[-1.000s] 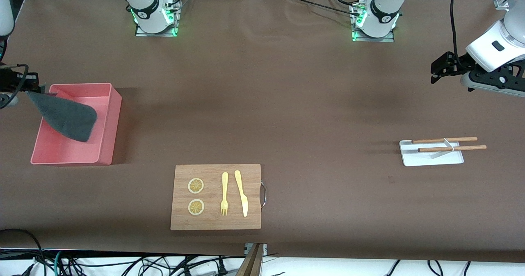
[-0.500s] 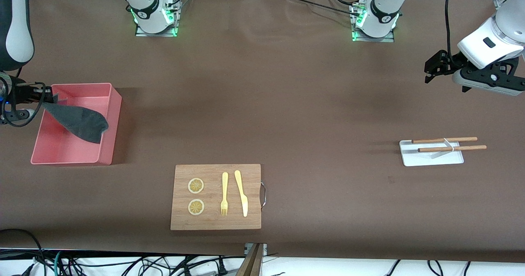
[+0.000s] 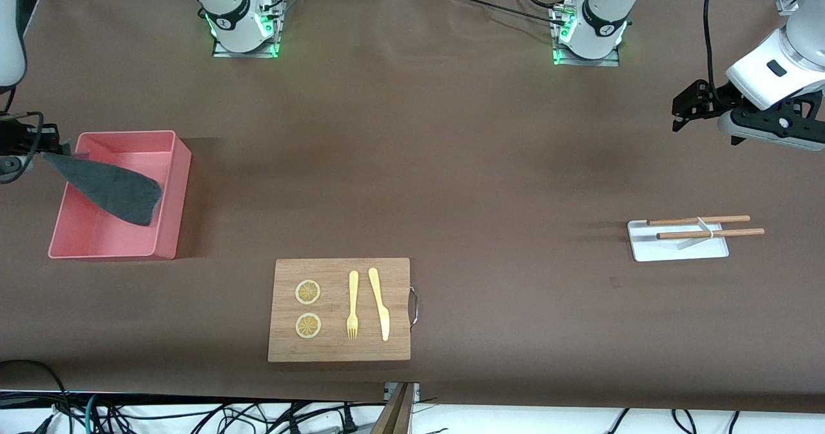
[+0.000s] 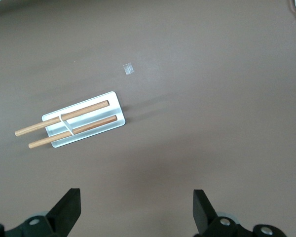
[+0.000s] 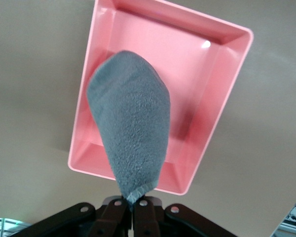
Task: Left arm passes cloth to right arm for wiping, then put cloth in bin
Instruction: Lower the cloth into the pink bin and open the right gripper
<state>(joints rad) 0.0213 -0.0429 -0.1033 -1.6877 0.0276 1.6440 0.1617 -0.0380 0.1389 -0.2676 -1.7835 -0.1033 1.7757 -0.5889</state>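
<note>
The dark grey cloth hangs by one corner from my right gripper, which is shut on it at the right arm's end of the table. In the right wrist view the cloth dangles over the pink bin, pinched at my right gripper. The bin sits on the table under the cloth's loose end. My left gripper hovers open with nothing between its fingers above the table at the left arm's end; its fingertips stand wide apart in the left wrist view.
A wooden board with two lemon slices, a yellow fork and a yellow knife lies near the front camera. A small white tray holding two wooden sticks lies below the left gripper; tray.
My right gripper swung the cloth toward the bin's middle, then drew back toward the table's end; the cloth still hangs over the bin. The left gripper shifted slightly and stays open.
</note>
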